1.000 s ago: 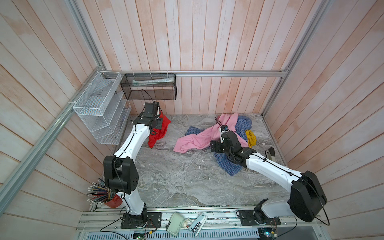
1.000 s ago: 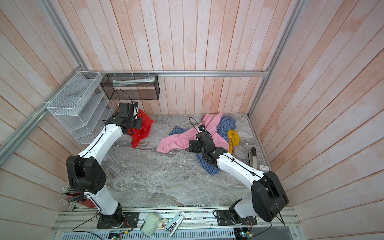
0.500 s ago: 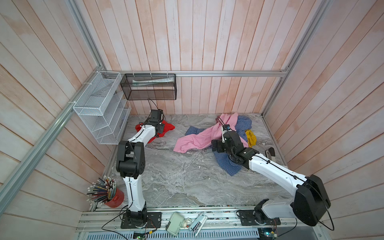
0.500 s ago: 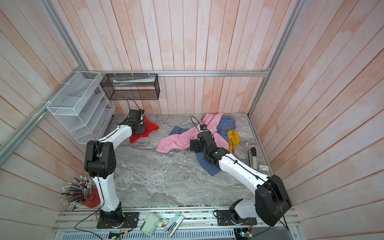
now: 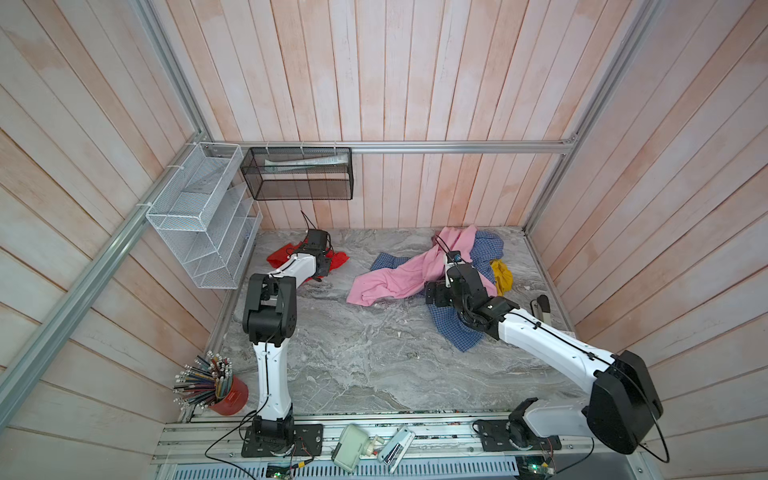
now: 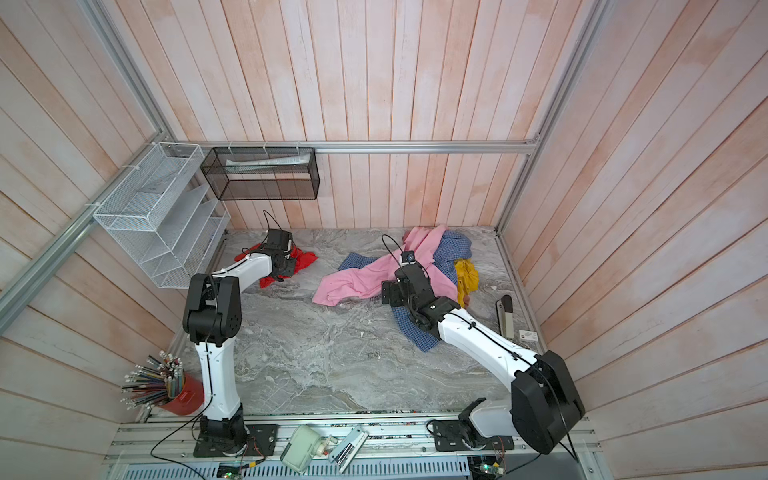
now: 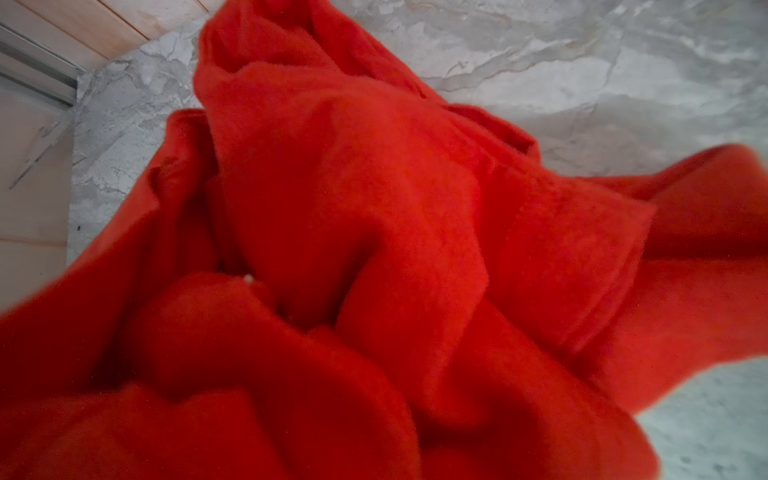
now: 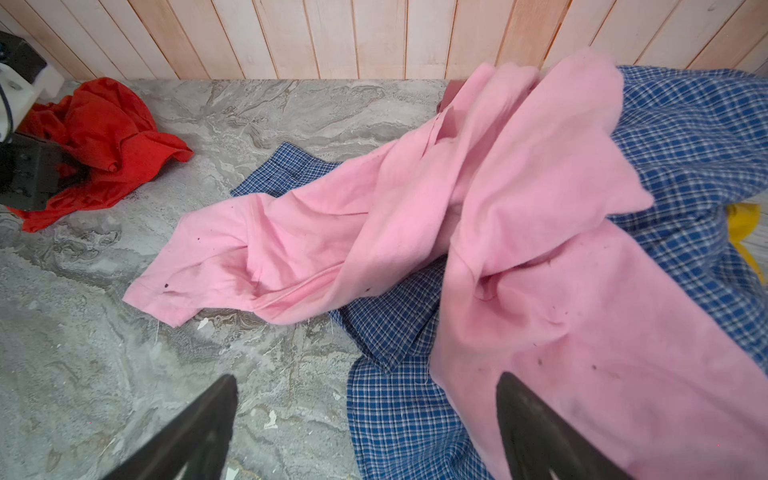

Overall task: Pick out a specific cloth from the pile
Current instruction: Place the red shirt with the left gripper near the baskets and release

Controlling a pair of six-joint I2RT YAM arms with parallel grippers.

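Note:
The red cloth [image 5: 340,258] [image 6: 307,258] lies crumpled on the marble table at the back left, apart from the pile. My left gripper [image 5: 325,266] [image 6: 289,266] is down on it. The cloth [image 7: 374,208] fills the left wrist view and hides the jaws. The pile sits at the back right: a pink garment [image 5: 399,274] [image 8: 519,199] over a blue checked shirt [image 5: 457,332] [image 8: 399,407], with a mustard piece [image 5: 500,276]. My right gripper [image 5: 441,293] [image 8: 365,399] hovers open at the pile's near-left edge, holding nothing. The right wrist view also shows the cloth [image 8: 112,137].
A white wire rack [image 5: 199,216] and a black mesh basket [image 5: 299,178] hang on the back-left walls above the red cloth. A red cup of pencils [image 5: 228,399] stands at the front left. A small tool [image 5: 542,307] lies by the right wall.
The left arm has come down and folded, bringing the red cloth from hanging in the air to lying on the table at the back left. The right arm has barely moved.

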